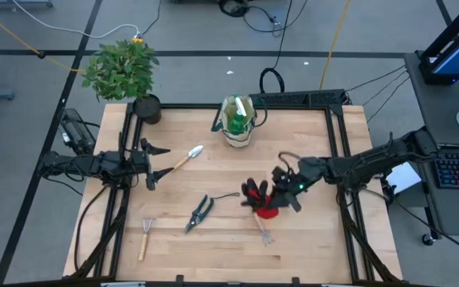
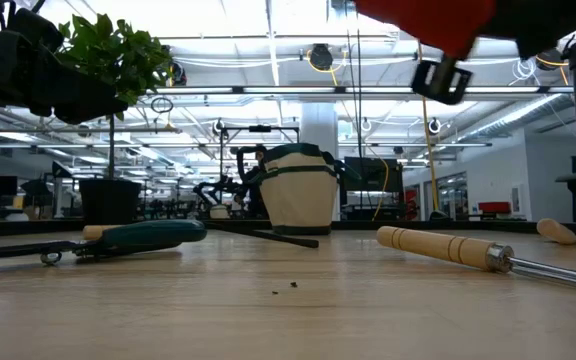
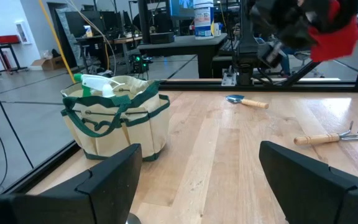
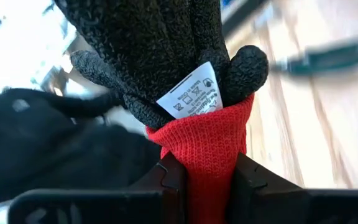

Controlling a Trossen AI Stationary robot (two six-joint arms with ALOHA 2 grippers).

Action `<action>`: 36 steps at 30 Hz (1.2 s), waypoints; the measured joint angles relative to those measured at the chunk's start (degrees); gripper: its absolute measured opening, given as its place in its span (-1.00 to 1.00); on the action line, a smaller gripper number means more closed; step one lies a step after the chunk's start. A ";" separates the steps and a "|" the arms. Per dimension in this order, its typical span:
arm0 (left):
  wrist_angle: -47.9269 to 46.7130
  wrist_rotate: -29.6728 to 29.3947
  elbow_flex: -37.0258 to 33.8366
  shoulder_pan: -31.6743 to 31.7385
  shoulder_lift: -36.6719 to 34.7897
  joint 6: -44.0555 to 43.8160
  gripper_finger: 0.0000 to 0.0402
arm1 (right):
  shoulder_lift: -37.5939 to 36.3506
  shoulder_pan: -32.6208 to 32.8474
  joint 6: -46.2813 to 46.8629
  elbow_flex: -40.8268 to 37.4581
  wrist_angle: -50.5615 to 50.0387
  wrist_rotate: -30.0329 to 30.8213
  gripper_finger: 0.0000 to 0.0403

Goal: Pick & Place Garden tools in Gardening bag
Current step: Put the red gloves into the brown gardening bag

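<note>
Two dark fingers of my right gripper (image 4: 207,180) pinch the glove (image 4: 166,74) by its ribbed red cuff, knitted black fabric bunched beyond them; left gripper (image 1: 156,165) waits open.

At table height we see a beige canvas bag with dark green trim (image 2: 300,190) standing upright at the far middle of the wooden table (image 2: 268,310). Left of it a black pot (image 2: 110,200) holds a leafy green plant (image 2: 118,50). Dark-handled pruning shears (image 2: 118,240) lie at near left, and a pale wooden tool handle with a metal shank (image 2: 458,247) lies at right. Red fabric (image 2: 438,20) hangs at the top edge, above the table.
</note>
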 joint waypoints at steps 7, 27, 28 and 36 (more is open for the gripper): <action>0.00 0.00 0.00 0.00 0.00 0.00 0.66 | 0.00 -6.02 -0.79 0.00 10.80 3.19 -0.75; 0.00 0.00 0.00 0.02 0.00 0.00 0.66 | 0.08 -11.58 -30.66 0.09 28.09 32.73 -0.75; 0.00 0.00 0.00 0.00 -0.02 0.00 0.66 | 0.35 -11.58 -31.55 0.09 29.20 34.48 -0.75; 0.00 0.00 0.00 -0.01 -0.01 0.00 0.66 | 5.60 -12.74 -41.12 3.96 33.85 41.78 -0.75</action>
